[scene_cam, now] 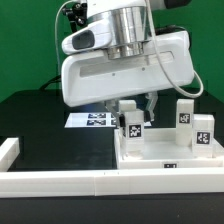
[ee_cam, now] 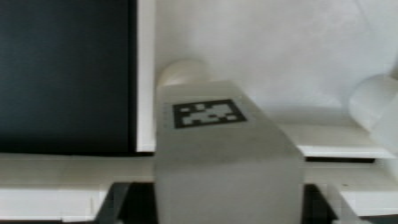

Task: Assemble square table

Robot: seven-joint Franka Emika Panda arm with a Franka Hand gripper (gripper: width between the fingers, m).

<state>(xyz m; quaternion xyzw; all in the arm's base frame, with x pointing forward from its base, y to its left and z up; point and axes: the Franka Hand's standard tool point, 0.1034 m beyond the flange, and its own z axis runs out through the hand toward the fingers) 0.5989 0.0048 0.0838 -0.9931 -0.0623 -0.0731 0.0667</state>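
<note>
The square panel (scene_cam: 160, 152) is seen lying rim-up on the black table (scene_cam: 30, 125), at about five o'clock in the exterior view, pushed against the long white L-shaped rail (scene_cam: 60, 180). Two legs (scene_cam: 183, 113) (scene_cam: 204, 131) are seen standing upright at the panel's three o'clock side; whether they are screwed home cannot be told. A third leg (ee_cam: 221, 125) is gripped between the gripper (scene_cam: 134, 118) fingers, which are closed narrowly on it, and it is held upright at the panel's nine o'clock corner, apparently being seated or turned in. A fourth leg stands behind the gripped one. The marker board (scene_cam: 92, 120) lies behind, at about eleven o'clock of the panel. The assembly is judged roughly past halfway.
</note>
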